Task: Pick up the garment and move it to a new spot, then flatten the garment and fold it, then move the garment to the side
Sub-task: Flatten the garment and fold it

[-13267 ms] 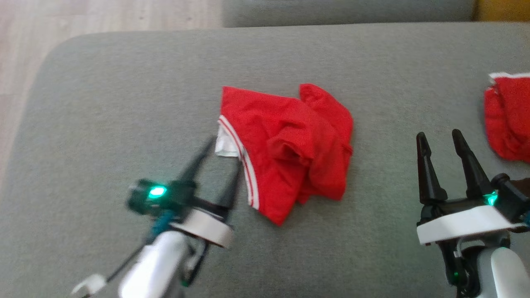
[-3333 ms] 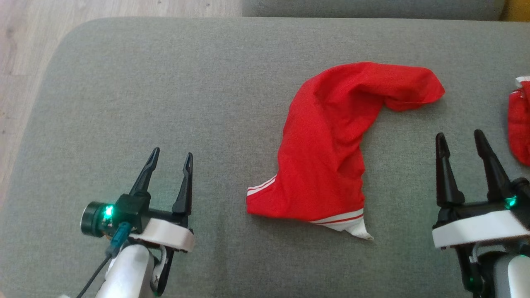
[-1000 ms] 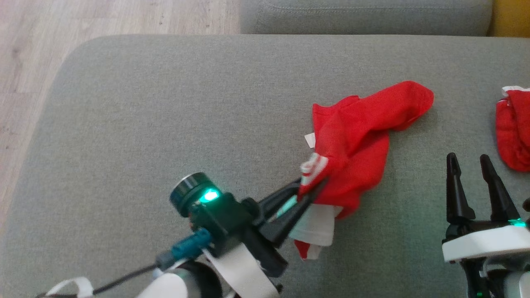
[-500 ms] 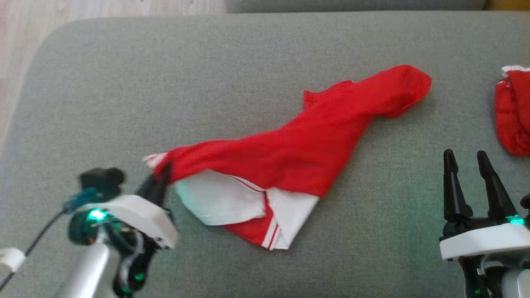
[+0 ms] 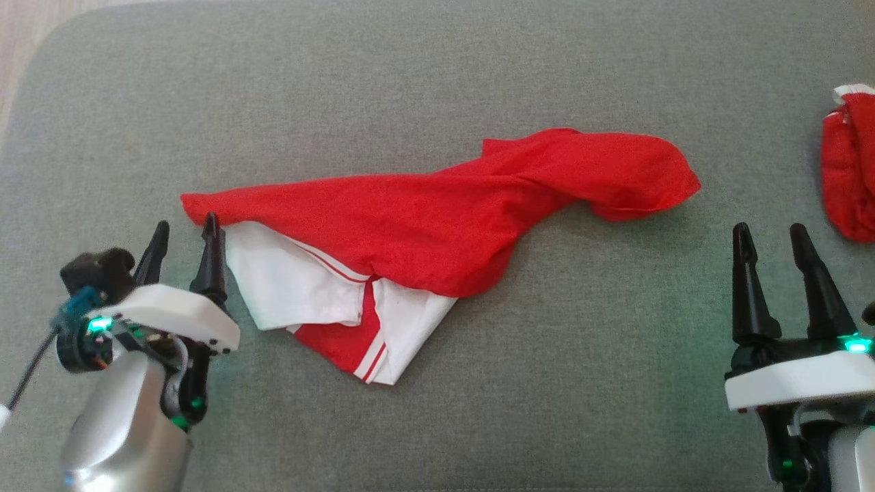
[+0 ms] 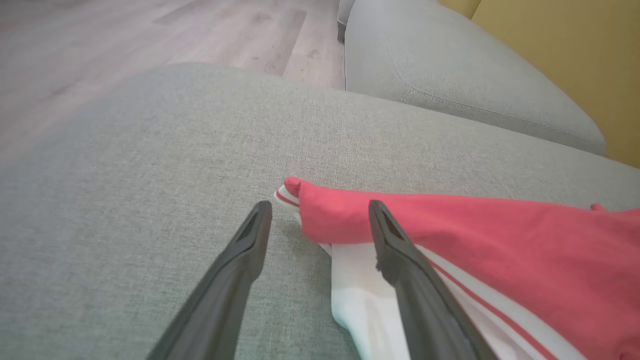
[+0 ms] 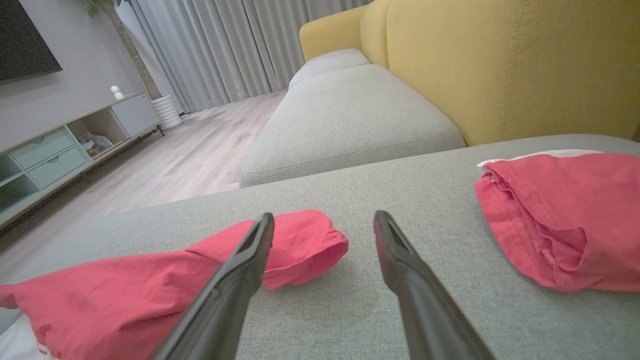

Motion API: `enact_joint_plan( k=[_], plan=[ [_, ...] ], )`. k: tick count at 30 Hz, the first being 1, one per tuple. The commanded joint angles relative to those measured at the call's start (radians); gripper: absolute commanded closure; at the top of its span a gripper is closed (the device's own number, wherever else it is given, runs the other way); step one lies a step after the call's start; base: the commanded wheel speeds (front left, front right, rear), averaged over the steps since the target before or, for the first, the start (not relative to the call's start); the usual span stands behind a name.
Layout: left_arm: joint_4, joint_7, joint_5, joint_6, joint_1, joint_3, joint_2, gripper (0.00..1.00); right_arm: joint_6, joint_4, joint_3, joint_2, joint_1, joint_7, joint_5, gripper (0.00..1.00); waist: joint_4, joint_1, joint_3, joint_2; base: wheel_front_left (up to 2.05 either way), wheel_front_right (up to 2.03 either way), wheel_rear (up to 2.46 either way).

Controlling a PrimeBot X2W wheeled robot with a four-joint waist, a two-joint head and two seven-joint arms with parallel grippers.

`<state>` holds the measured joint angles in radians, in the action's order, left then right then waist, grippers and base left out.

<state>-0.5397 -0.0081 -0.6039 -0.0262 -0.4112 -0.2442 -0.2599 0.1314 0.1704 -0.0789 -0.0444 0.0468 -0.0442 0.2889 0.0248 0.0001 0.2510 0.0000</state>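
Looks like flattening time. On the sofa (image 5: 410,82): garment (image 5: 424,232), long and bunched. Beside its end: left end effector (image 5: 186,222), open and empty. Right end effector (image 5: 769,229), open too. Next, probably: grab ends, pull flat.

— What's carrying everything on my feed?

— A wide grey cushion (image 5: 437,75) with a woven cover. My head view shows its rounded corner at the far left.

— And what lies on it?

— I see the red garment (image 5: 437,225) drawn out long across the middle, left to right, creased rather than flat. Its near edge is turned over, so a white panel (image 5: 287,280) with red stripes shows, also resting on the cushion. Well apart, at the right edge, I have a second red garment (image 5: 847,164), bunched, with white trim at its far end.
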Motion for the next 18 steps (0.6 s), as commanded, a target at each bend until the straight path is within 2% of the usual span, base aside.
enact_joint_plan(
  k=[1,4,8,12,18],
  plan=[
    [0.017,-0.047,0.021,0.009,-0.032,0.03,-0.021,0.0,-0.001,0.043,0.024,-0.006,-0.035,0.005,-0.01,0.0,0.004,-0.0001,-0.007,0.0,0.0,0.0,0.0],
    [0.02,-0.148,0.074,0.044,-0.018,0.02,-0.02,0.0,-0.001,0.055,0.026,-0.006,-0.036,0.001,-0.024,0.0,0.014,-0.0001,-0.02,0.0,0.0,0.0,0.0],
    [0.092,-0.226,0.165,0.119,0.017,0.005,-0.032,0.0,-0.001,0.08,0.037,-0.006,-0.037,-0.015,-0.045,0.0,0.029,-0.0001,-0.039,0.0,0.0,0.0,0.0],
    [0.231,-0.245,0.247,0.174,0.069,-0.017,-0.046,0.0,-0.001,0.104,0.049,-0.006,-0.036,-0.036,-0.066,0.0,0.04,-0.0001,-0.056,0.0,0.0,0.0,0.0],
    [0.426,-0.213,0.307,0.222,0.179,-0.063,-0.062,0.0,-0.001,0.125,0.065,-0.006,-0.012,-0.063,-0.076,0.0,0.045,-0.0001,-0.079,0.0,0.0,0.0,0.0]
  ],
)
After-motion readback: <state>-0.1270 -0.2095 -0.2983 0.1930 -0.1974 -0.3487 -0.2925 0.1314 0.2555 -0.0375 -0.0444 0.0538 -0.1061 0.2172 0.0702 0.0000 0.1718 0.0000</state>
